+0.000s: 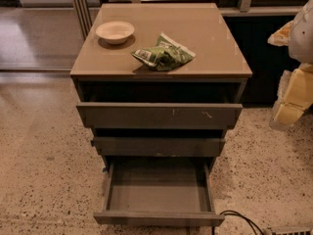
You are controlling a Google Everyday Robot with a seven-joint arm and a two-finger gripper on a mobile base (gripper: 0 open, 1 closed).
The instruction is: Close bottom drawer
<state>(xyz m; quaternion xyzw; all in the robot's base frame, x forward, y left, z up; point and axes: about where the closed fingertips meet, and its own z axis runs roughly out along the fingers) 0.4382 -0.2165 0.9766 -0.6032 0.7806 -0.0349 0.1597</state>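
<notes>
Grey-brown board, by the look of it: bottom drawer (159, 190), lowest of three, standing far out from the cabinet toward the camera. Lay empty, a shallow tray with low side walls. Ended in a plain front strip (159, 218), low and without a handle. Sat well ahead of the narrow middle drawer front (159, 146) and the taller top drawer front (159, 115) with its pale scratches, both only slightly out.

Found the end effector (292, 99) at the right edge of the view, beside the cabinet and above the speckled floor (44, 155), well apart from the bottom drawer and touching no part of it. It was fully open.

Judged light, being empty, and stiff enough to take a push without flexing. Probably ran on slides with little resistance. Needed no grip at all: best met flat on the middle of the front strip and pressed straight back toward the cabinet. Risked skewing and binding if pushed near one corner. Looked smooth, so possibly slippery under an angled contact; called for a square one.

Noted a white bowl (115, 32) and a crumpled green bag (164, 55) up on the worktop (205, 43), both clear of the job. Noted also a black cable (239, 219) on the floor just beside the drawer's right front corner, worth avoiding on the approach.
</notes>
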